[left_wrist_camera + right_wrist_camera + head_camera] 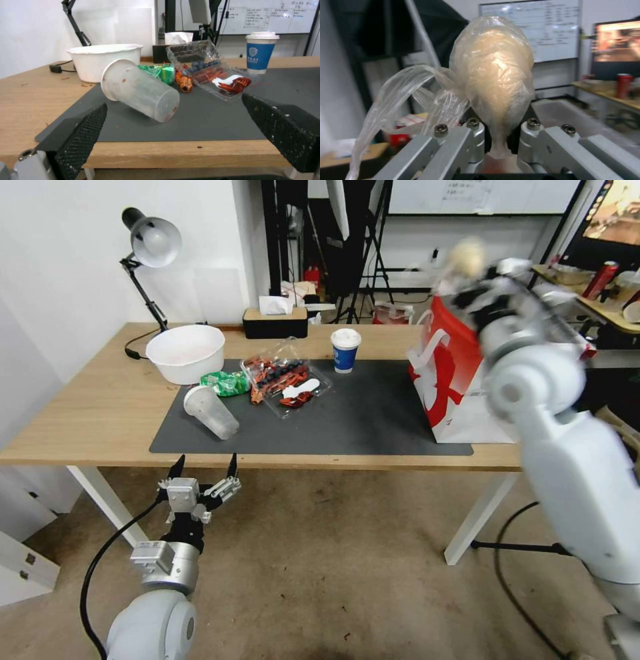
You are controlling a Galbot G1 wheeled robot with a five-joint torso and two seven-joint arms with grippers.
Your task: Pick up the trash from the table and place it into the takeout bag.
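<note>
The counter (80,413) carries the takeout bag (453,380) at its right end. A translucent cup (210,411) lies tipped on the grey mat (360,420). The right gripper (477,273), above the bag, clamps the wrapped beige ball (496,75). The left gripper (203,468) hovers spread wide and empty before the counter's front edge.

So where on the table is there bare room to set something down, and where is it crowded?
Free: the dark mat between the blue-white paper cup and the takeout bag, and the bare wood left of the white bowl. Crowded: the mat's left end, with the tipped translucent cup, green wrapper and clear clamshell tray.
</note>
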